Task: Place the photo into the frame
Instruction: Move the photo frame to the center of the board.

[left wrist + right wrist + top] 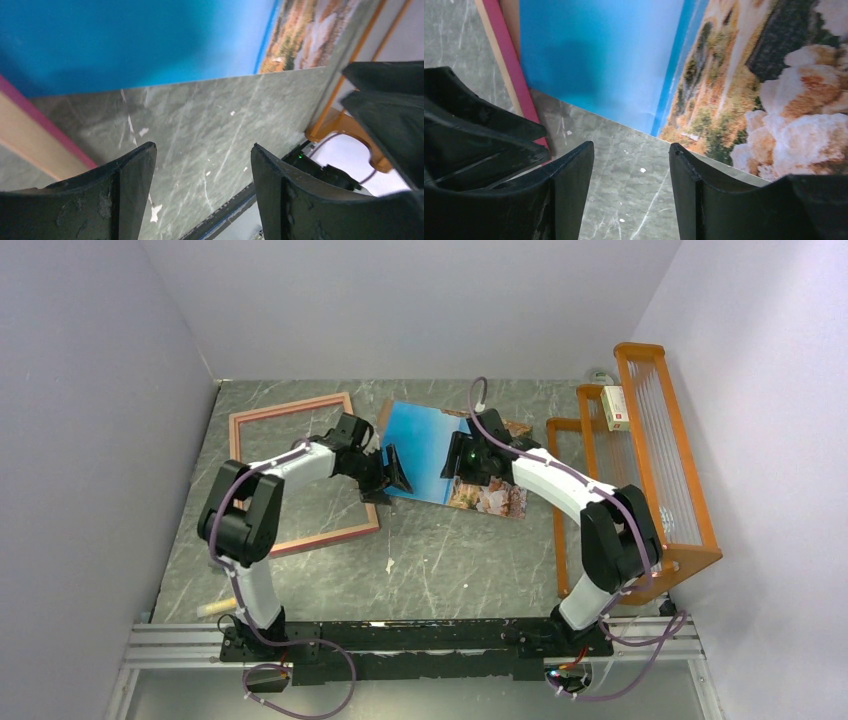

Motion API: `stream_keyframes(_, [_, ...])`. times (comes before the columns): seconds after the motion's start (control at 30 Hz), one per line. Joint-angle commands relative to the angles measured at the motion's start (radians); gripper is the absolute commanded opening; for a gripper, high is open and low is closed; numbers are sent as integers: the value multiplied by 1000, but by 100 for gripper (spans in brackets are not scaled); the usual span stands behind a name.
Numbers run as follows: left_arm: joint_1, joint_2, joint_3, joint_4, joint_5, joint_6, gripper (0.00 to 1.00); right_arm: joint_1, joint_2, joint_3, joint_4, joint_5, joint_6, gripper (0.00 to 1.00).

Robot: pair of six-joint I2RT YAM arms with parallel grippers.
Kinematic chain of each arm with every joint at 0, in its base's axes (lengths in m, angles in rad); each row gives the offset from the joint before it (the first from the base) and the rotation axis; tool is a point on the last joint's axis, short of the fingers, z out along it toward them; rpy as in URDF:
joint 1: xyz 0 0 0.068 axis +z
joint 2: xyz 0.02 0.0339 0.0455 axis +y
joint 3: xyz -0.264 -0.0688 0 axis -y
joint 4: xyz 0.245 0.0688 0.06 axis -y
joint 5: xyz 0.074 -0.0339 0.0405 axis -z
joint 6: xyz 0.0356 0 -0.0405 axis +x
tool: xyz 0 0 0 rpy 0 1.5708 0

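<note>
Step, likely: grasping photo [430, 440]. My left gripper [202, 150], right gripper [631, 147]: fingers apart, empty, photo edge just ahead. Next: pinch edge, lift toward frame [290, 412].

Bright, even overhead light; no hard glare. Soft dark shadow on photo [589, 65] just ahead of right gripper [629, 150]; same dim patch ahead of left gripper [202, 150]. Near-lens fingers [125, 200] slightly blurred. Washed-out white right of left gripper. Top view sharp, walls [90, 390] splay at edges.
</note>
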Motion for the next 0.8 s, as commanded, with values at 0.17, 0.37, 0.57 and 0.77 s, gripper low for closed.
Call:
stream_keyframes(0.17, [-34, 67, 36, -117, -230, -21, 74, -87, -78, -43, -74, 141, -33, 62])
stream_keyframes(0.37, [-33, 5, 0, -190, -383, -24, 85, -94, -57, -45, -96, 180, -71, 63])
stream_keyframes(0.57, [5, -7, 2, -210, -423, -36, 90, -69, -8, 7, -134, 215, -173, 63])
stream_keyframes(0.77, [54, 0, 54, -198, -408, -7, 93, -64, 21, 16, -168, 257, -166, 67])
